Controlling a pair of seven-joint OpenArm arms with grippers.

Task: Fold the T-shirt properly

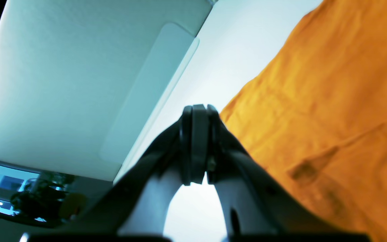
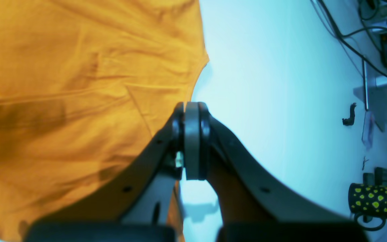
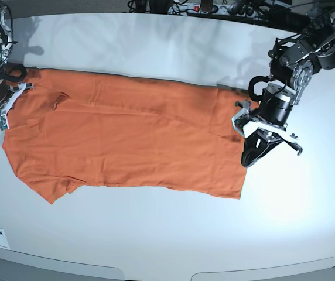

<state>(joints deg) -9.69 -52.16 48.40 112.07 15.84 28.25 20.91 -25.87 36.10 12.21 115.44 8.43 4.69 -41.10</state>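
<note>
Nearest you, at the desk's near edge, are grey padded panels. Your orange T-shirt lies beyond, between your clenched left pincer and clenched right pincer; dark cables line the far edge.

The table was white and smooth, and it ran beneath the whole width of the orange T-shirt. The shirt lay directly on it, spread broad and sideways with a few creases, its cloth partly doubled over. Bare white surface showed along both of the shirt's long edges.
</note>
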